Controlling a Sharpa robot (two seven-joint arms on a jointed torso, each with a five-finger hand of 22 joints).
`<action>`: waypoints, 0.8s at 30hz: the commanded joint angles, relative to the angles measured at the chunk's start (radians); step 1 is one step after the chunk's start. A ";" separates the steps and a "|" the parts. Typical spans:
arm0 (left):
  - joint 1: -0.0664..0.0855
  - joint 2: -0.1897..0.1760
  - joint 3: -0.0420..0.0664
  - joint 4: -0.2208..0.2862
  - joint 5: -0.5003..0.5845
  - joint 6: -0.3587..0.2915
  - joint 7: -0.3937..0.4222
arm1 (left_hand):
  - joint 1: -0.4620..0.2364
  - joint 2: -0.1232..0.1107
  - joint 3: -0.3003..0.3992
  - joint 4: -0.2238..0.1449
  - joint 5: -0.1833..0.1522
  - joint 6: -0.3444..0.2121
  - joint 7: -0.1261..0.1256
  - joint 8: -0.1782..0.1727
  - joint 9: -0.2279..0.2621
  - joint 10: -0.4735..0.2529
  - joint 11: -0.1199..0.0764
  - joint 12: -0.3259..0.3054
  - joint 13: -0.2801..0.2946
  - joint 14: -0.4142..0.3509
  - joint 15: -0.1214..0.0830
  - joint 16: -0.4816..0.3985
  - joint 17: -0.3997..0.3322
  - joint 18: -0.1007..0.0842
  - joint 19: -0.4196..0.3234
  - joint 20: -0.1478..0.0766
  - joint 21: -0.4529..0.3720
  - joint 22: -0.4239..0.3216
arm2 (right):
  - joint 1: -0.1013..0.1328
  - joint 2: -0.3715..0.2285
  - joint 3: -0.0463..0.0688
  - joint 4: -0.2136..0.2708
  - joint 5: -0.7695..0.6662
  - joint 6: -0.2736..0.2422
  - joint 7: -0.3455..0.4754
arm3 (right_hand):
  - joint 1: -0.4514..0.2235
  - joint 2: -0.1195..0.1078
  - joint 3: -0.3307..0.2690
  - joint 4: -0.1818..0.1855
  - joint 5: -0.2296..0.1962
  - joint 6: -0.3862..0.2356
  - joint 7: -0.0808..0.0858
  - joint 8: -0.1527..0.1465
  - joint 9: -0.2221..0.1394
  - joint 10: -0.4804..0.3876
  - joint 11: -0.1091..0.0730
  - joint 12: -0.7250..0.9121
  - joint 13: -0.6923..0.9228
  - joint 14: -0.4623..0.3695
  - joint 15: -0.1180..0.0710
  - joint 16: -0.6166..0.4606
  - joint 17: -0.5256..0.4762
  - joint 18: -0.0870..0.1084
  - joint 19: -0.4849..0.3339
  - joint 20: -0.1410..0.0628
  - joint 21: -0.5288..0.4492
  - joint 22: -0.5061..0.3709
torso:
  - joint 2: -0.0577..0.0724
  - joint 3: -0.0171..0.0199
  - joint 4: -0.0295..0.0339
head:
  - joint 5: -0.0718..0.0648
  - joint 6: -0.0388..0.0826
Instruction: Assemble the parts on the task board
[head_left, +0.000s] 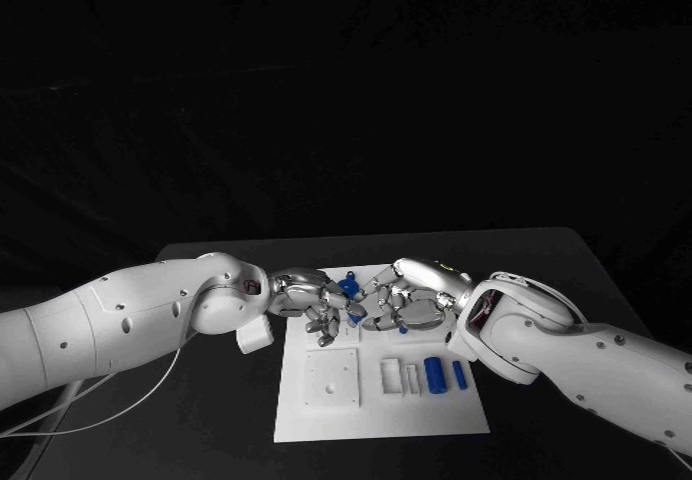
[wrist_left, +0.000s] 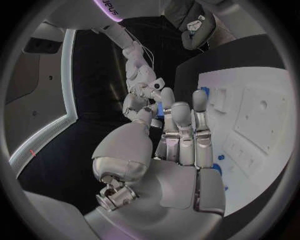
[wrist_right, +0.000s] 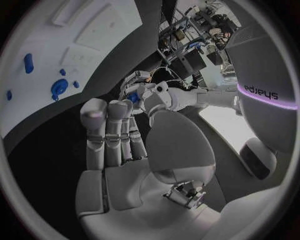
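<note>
The white task board (head_left: 378, 420) lies in the middle of the black table. Over its far end my left hand (head_left: 310, 300) and right hand (head_left: 407, 300) meet fingertip to fingertip. A small blue part (head_left: 351, 286) sits between them, off the board. It also appears past the straight fingers (wrist_left: 178, 125) of my left hand as the blue part (wrist_left: 159, 107), and in the right wrist view as the blue part (wrist_right: 132, 97). My left hand seems to pinch it; whether my right hand grips it or just touches it is unclear. Two blue cylinders (head_left: 434, 375) lie on the board.
A white square plate (head_left: 329, 378) and small white blocks (head_left: 392, 375) sit on the board's near half. More blue pieces (wrist_right: 59, 87) lie on the board under the hands. Both forearms cross the table's sides; the board's near edge is free.
</note>
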 joint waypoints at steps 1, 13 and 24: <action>0.000 -0.001 0.001 0.005 -0.006 0.011 0.016 | 0.008 0.007 0.131 -0.126 0.002 0.004 -0.004 0.003 0.001 -0.009 0.001 0.005 -0.001 -0.006 0.002 0.001 -0.002 0.000 -0.009 0.001 0.003 0.019 | -0.001 0.002 -0.001 0.002 0.017 0.013 0.017 | -0.010 0.015 -0.002 0.010 -0.007 0.018 -0.002 -0.004 -0.001 0.002 0.000 0.005 0.003 0.003 0.000 -0.002 0.002 0.001 0.001 0.000 0.009 0.096 | 0.000 -0.0001 0.0003 | 0.001 0.001; 0.000 0.000 0.001 0.009 -0.008 0.013 0.015 | 0.010 0.008 0.128 -0.125 -0.004 0.005 -0.003 -0.001 0.002 -0.010 0.001 0.004 -0.002 -0.007 0.003 0.001 -0.004 0.000 -0.010 0.002 0.003 0.019 | -0.001 0.011 -0.007 -0.009 0.018 0.032 -0.001 | -0.028 0.036 -0.002 0.040 -0.046 0.067 -0.016 -0.004 -0.001 0.004 -0.007 0.012 0.010 0.008 -0.004 0.003 0.006 -0.002 0.003 -0.004 0.017 0.098 | 0.000 0.0000 0.0011 | 0.000 -0.002; 0.000 0.000 0.001 0.012 -0.008 0.009 0.014 | 0.012 0.008 0.125 -0.125 -0.006 0.006 -0.003 -0.004 0.002 -0.010 0.001 0.003 -0.003 -0.007 0.003 0.001 -0.005 0.000 -0.010 0.002 0.003 0.019 | -0.001 0.016 -0.010 -0.012 0.009 0.033 -0.009 | -0.023 0.050 0.014 0.052 -0.077 0.124 -0.035 -0.003 0.002 0.005 -0.016 0.013 0.014 0.009 -0.009 0.003 0.007 -0.005 0.003 -0.009 0.019 0.098 | 0.000 0.0005 -0.0004 | 0.001 -0.005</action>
